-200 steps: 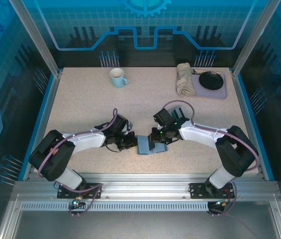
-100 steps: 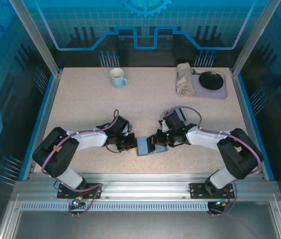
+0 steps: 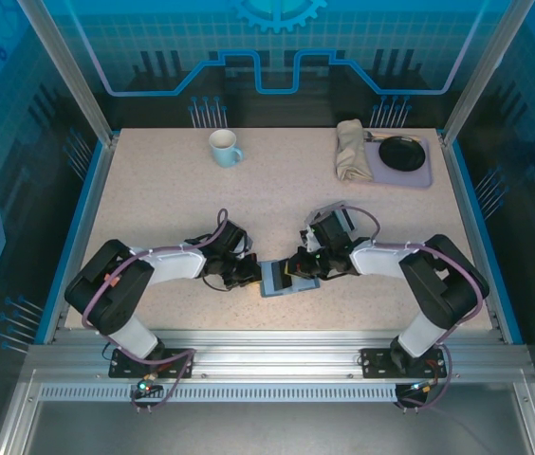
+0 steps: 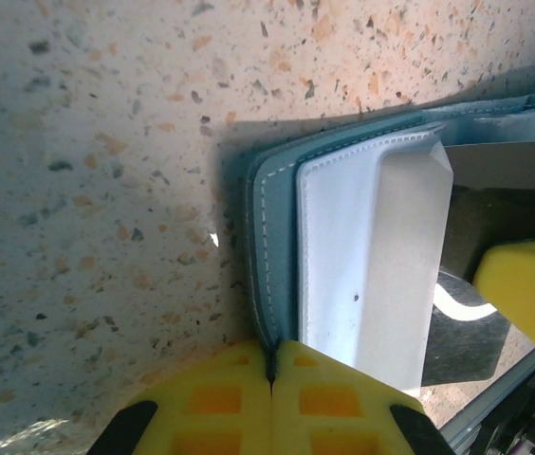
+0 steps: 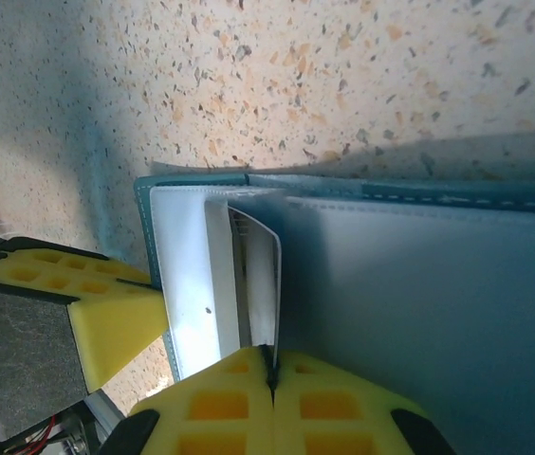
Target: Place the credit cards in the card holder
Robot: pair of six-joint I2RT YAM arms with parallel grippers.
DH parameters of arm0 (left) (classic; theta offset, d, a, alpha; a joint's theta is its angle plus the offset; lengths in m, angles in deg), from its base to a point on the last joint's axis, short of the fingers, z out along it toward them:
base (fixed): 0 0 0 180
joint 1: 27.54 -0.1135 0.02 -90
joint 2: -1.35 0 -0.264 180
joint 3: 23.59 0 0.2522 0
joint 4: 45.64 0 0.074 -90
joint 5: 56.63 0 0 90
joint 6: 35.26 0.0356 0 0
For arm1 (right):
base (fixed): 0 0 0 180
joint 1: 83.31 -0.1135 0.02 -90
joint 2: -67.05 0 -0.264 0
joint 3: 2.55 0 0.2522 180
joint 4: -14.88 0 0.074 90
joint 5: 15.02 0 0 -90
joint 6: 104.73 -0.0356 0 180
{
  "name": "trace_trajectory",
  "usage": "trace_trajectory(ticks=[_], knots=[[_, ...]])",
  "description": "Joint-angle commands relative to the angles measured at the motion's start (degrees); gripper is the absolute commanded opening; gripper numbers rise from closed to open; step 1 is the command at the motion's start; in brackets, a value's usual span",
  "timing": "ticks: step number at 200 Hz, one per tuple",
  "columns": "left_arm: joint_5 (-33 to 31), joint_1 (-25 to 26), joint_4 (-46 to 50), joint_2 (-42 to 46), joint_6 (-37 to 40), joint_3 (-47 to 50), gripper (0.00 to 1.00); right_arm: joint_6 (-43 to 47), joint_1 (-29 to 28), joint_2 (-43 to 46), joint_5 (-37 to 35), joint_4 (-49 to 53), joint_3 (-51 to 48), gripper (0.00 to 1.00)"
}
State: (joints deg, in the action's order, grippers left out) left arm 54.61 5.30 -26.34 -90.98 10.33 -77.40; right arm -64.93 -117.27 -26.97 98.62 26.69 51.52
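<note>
1. Table [image 3: 154, 218]: a speckled top with the holder [image 3: 277, 279] lying open on it, between the two wrists.
2. Tray [image 3: 419, 176], cloth [image 3: 349, 152] and mug [image 3: 224, 148]: all stand well beyond the holder, tray and cloth off to its far right and the mug to its far left. None of them looks to be part of the job.
3. Holder: a teal cover spread flat, with a white pocket [image 4: 343, 256] stitched inside.
4. Left gripper [image 4: 270, 365]: its yellow fingers are closed, pinching the holder's left cover edge and apparently pinning it in place.
5. Right gripper [image 5: 269, 365]: it sits on the holder's right side with its fingers closed on a card [image 4: 481, 218].
6. Card: dark and thin, its leading edge meets the mouth of the holder's white pocket. Whether it has slipped under the lip is hard to tell.
7. Step in hand: feeding this card into the holder, seemingly close to the release.
8. Next move: the right fingers should release the card, and the left pinch should hold so the holder does not slide.
</note>
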Motion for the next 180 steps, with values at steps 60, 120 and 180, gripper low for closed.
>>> trace_trajectory(ticks=[60, 120, 180], knots=[[-0.8, 0.4, 1.2, -1.5, 1.0, -0.9, 0.00, -0.5, -3.1, -0.1, -3.2, 5.4, 2.0, 0.15], [-0.4, 0.4, 0.8, -1.4, 1.1, -0.9, 0.00, 3.4, -2.0, 1.3, -3.2, 10.4, 4.1, 0.18], [-0.1, 0.3, 0.9, -1.1, 1.1, -0.8, 0.00, 3.5, -3.0, -0.2, -8.4, 13.6, 5.9, 0.18]])
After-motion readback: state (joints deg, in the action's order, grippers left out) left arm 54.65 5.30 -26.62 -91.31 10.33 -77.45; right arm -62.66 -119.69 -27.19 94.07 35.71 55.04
